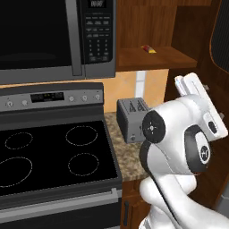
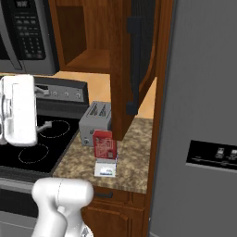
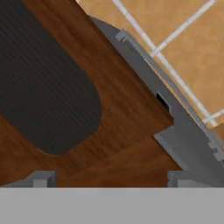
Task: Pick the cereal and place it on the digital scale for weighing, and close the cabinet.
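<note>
while open, one cereal (image 2: 104, 145) stands.

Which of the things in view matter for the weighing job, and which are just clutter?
Job:
cereal, standing on the digital scale
cabinet door, open
gripper, open, facing the door

Lying about:
toaster
microwave
stove
small yellow-and-red item on the cabinet shelf

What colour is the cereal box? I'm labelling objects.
Red with a white panel; the cereal shows best in the right base view.
</note>
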Controlling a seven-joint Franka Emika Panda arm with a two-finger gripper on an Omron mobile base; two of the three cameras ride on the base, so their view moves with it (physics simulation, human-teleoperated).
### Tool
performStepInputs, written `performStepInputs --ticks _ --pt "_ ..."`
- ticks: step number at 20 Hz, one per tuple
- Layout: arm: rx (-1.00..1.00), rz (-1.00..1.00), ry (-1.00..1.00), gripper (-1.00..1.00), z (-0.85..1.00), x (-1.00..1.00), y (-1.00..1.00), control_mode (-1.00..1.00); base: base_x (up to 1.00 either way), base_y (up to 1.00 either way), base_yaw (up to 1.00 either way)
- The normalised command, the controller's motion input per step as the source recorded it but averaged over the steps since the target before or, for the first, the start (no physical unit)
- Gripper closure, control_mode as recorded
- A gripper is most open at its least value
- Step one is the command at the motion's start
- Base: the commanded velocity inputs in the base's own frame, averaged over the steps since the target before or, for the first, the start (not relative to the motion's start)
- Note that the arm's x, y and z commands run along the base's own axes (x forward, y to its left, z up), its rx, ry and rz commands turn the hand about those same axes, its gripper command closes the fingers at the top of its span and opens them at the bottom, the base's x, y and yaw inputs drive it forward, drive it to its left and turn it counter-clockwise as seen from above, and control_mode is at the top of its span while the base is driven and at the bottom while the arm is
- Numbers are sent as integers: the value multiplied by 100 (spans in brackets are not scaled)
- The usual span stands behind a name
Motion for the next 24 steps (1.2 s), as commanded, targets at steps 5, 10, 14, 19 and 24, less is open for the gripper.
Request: performStepInputs --ticks 5,10,14,19,24 --pt "34 2 -27 -100 34 -100 -26 -100 0 0 0" --pt "34 4 -48 -100 2 -100 -34 -100 0 0 0" --pt "18 13 -69 -100 -66 -100 -53 -100 0 0 0" --pt "8 33 -65 -100 -77 -10 -61 -100 0 0 0" --pt "4 42 -57 -100 -60 5 -64 -100 0 0 0"
